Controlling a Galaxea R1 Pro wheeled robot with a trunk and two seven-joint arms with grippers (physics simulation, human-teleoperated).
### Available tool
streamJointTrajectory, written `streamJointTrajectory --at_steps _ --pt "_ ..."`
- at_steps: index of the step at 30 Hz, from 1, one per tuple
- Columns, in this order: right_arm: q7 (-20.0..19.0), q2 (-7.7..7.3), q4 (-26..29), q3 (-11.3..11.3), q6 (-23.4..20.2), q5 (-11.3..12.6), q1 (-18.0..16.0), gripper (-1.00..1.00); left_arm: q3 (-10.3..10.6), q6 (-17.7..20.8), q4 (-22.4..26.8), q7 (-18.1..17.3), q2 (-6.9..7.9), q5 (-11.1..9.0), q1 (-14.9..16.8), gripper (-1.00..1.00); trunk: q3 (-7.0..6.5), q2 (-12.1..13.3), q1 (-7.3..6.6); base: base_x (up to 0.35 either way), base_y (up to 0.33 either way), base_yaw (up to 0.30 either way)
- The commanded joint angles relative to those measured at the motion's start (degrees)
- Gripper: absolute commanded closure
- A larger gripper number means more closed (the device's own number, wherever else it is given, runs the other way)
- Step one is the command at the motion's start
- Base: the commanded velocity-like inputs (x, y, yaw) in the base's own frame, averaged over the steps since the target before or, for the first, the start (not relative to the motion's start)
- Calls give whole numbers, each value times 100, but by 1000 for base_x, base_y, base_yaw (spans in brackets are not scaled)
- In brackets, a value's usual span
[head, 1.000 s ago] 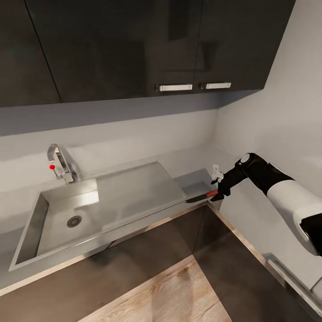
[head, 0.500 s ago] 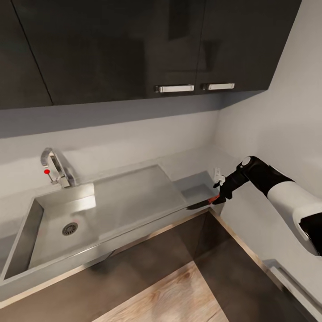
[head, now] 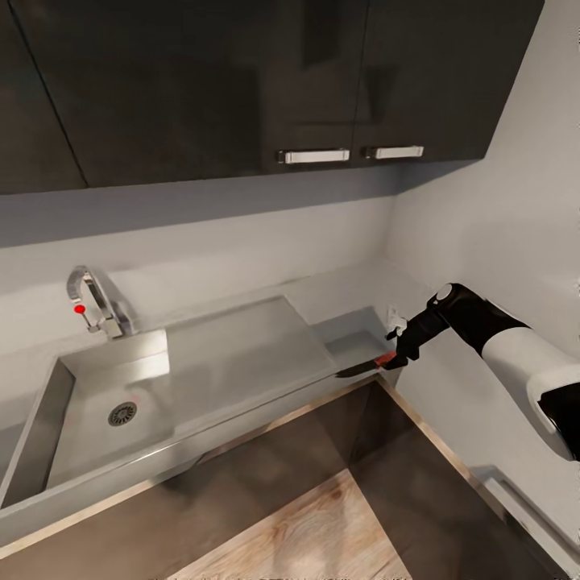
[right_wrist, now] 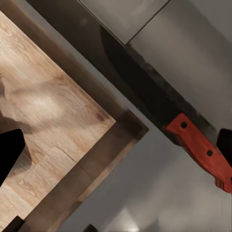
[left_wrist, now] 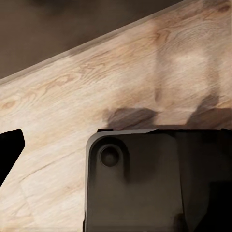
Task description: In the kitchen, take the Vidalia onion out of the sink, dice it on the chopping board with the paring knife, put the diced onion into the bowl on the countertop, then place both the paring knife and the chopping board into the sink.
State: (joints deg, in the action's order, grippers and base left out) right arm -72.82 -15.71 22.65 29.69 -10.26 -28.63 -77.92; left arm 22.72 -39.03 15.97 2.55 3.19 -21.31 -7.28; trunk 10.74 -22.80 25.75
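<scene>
The paring knife [head: 362,366] has a dark blade and a red handle [right_wrist: 198,147]. It lies along the countertop's [head: 354,342] front edge, just right of the drainboard. My right gripper [head: 396,358] is open at the handle's end, with the blade pointing left toward the sink [head: 48,419]. The steel basin holds nothing but its round drain [head: 122,414]. In the left wrist view, one dark fingertip [left_wrist: 9,150] of my left gripper hangs over the wooden floor, holding nothing. The Vidalia onion, chopping board and bowl are out of view.
A chrome tap [head: 93,302] with a red knob stands behind the basin. Dark wall cabinets [head: 242,80] hang above. A grey wall [head: 483,242] closes the corner on the right. Dark base cabinets [head: 266,451] and wooden floor [head: 322,532] lie below.
The head camera has shifted, so the sink sits further left in the picture. The knife has stayed in place at the counter's front edge.
</scene>
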Motion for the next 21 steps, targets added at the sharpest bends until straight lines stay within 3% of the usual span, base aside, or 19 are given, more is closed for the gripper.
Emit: streamJointTrajectory --at_steps 1,21 --pt "-22 -2 6 10 -59 -2 -4 -100 48 -8 13 27 6 -40 -1 -100 18 -12 3 1 0 -85" --pt "-30 -3 -37 19 -55 -2 -4 -100 48 -8 12 27 6 -40 -1 -100 147 -12 3 72 -61 -84"
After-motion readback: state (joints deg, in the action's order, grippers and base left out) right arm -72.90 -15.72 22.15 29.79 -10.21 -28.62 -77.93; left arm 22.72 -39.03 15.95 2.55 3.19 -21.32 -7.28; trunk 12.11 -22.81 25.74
